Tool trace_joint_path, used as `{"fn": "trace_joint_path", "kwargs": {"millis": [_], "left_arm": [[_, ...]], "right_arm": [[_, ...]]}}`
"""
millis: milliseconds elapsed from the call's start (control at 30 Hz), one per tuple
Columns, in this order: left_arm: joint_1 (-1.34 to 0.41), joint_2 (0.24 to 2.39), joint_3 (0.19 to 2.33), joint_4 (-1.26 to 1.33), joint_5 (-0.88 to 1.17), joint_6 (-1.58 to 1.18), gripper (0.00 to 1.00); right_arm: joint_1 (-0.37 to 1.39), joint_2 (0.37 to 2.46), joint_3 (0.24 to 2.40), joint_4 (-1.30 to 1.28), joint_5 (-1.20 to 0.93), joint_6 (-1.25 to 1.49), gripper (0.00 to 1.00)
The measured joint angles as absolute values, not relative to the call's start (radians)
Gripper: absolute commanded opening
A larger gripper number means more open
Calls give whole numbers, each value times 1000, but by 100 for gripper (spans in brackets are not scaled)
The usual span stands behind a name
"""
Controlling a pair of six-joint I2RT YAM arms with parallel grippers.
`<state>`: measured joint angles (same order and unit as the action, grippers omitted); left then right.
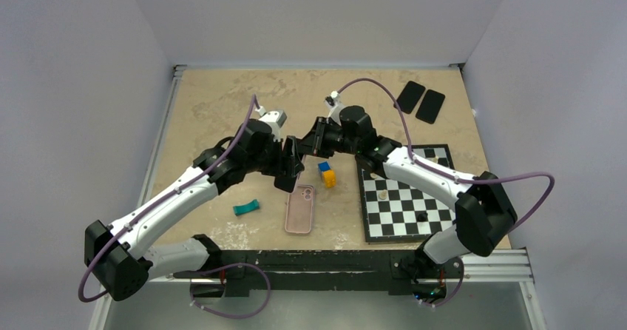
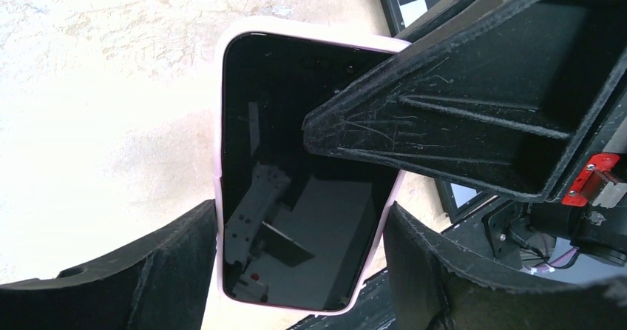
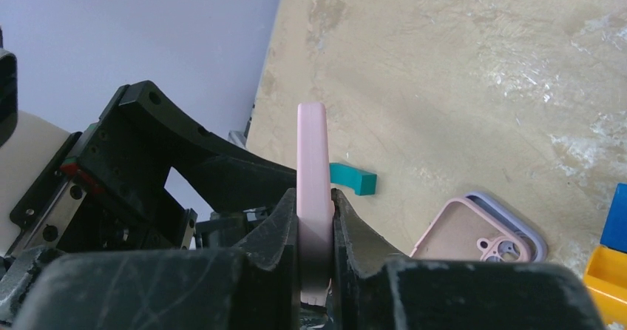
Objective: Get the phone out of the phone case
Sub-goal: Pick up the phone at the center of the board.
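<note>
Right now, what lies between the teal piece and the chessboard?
In the top view, a pink case lies flat between the teal piece and the chessboard; blue and yellow blocks sit slightly farther back.

The left arm (image 1: 174, 197) and right arm (image 1: 421, 173) are of like build: white link shells between bulky black joint housings, with a purple cable (image 1: 367, 79) looping along each from behind the tool back to the base. The left gripper (image 2: 302, 223) and right gripper (image 3: 314, 204) carry matte black moulded fingers (image 2: 444, 115), triangular and ribbed, with surfaces scuffed by pale scratches. Behind the finger roots are a red block (image 2: 591, 178) with a silver screw head and a bare metal rail (image 3: 37, 215) with small screws.
</note>
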<state>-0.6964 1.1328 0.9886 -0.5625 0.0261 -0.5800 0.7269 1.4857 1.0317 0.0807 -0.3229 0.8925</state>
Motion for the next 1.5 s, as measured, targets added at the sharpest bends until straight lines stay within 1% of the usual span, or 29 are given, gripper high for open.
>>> {"fn": "trace_joint_path", "kwargs": {"millis": [33,67,167,267,400,467,533,600,700,833,933,1100,1167,1233,1300,1400,1500], "left_arm": [[-696,1133,994,-570,27,-582,71],[-696,1133,999,-575,28,-583,79],[-692,1124,1004,-578,47,-588,85],[-663,1059,1003,-566,137,-593,84],[-596,931,972,-481,299,-613,72],[-585,905,941,-422,377,-627,63],[-585,902,909,-364,450,-646,56],[-585,921,881,-310,520,-663,51],[-585,963,855,-252,599,-688,47],[-585,980,854,-208,667,-697,46],[-585,990,854,-180,705,-698,44],[-586,1016,854,-135,748,-722,35],[-588,1030,854,-113,761,-728,29],[-590,1037,854,-101,769,-739,25],[-591,1044,854,-84,781,-743,19],[-592,1052,854,-70,795,-748,15],[-592,1060,854,-66,807,-748,5]], "right_arm": [[724,1486,1032,86,-334,889,0],[719,1485,1032,91,-346,881,0],[691,1478,1031,99,-418,849,0],[614,1431,1004,110,-524,803,0],[406,1338,960,125,-678,764,0],[341,1308,958,145,-730,757,0],[311,1283,958,169,-787,759,0],[302,1261,955,211,-867,772,0],[302,1236,942,279,-947,810,0],[302,1214,928,375,-1023,881,0],[302,1213,927,429,-1048,920,0],[302,1213,918,503,-1067,979,0],[303,1213,915,519,-1068,992,0],[308,1213,913,532,-1068,1000,0],[309,1213,912,541,-1067,1003,0],[309,1213,910,548,-1068,1004,0],[309,1213,907,553,-1070,1010,0]]}}
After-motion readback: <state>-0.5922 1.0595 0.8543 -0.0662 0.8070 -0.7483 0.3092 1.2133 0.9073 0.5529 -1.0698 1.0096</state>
